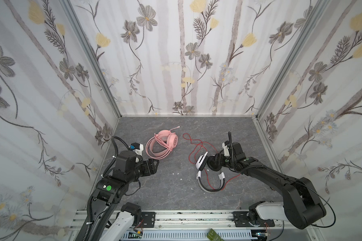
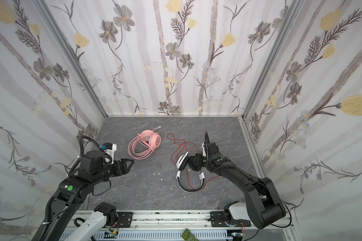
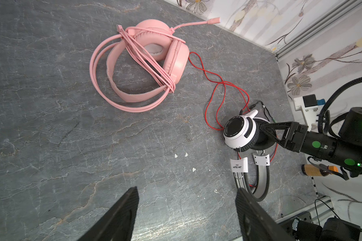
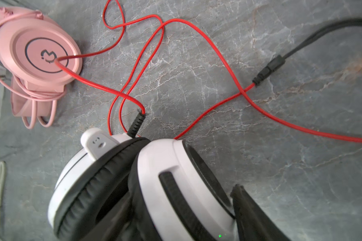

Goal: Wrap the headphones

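grey marbled table; nearest, the white-and-black headset lies flat, the right gripper clamped on one earcup; the left gripper hangs spread wide, empty; the red cable sprawls loose behind; farthest, the pink headset, its pink cable wound round it

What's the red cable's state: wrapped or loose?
Loose. The red cable lies in open loops across the table, not coiled on the white headset.

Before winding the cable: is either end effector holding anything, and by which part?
The right end effector grips the white-and-black plastic over-ear headset by one earcup, clamped across its white shell. The left end effector is open and empty.
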### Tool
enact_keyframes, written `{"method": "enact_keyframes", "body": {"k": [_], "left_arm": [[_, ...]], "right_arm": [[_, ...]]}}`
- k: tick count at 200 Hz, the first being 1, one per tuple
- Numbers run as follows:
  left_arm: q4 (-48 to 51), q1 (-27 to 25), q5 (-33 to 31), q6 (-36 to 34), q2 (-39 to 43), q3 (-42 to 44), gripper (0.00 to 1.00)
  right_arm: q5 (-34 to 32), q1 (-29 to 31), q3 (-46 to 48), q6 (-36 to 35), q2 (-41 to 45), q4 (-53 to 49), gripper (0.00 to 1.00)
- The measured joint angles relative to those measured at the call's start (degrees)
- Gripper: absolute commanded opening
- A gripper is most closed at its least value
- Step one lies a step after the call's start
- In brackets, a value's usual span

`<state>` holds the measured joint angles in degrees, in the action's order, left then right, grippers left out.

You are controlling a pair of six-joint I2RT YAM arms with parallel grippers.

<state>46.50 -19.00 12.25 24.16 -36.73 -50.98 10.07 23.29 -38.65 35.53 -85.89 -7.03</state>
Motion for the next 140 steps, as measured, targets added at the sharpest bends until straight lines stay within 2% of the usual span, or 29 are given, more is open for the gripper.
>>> {"method": "enact_keyframes", "body": {"k": [43, 67, 91, 140], "left_arm": [[0.0, -0.1, -0.2, 0.0, 1.7, 0.3, 0.77], [0.0, 0.0, -0.4, 0.0, 1.2, 0.3, 0.76], [0.0, 0.1, -0.4, 0.0, 0.9, 0.3, 0.77], [-0.2, 0.2, -0.4, 0.0, 1.9, 0.4, 0.77]], "right_arm": [[-1.3, 1.1, -0.3, 16.9, -0.3, -2.0, 0.71], [-3.1, 1.7, -2.0, 22.7, 0.2, -6.4, 0.81], [-5.7, 1.9, -4.2, 22.8, 1.1, -10.1, 0.91], [-8.8, 1.9, -7.0, 14.2, 2.3, -10.9, 0.91]]}}
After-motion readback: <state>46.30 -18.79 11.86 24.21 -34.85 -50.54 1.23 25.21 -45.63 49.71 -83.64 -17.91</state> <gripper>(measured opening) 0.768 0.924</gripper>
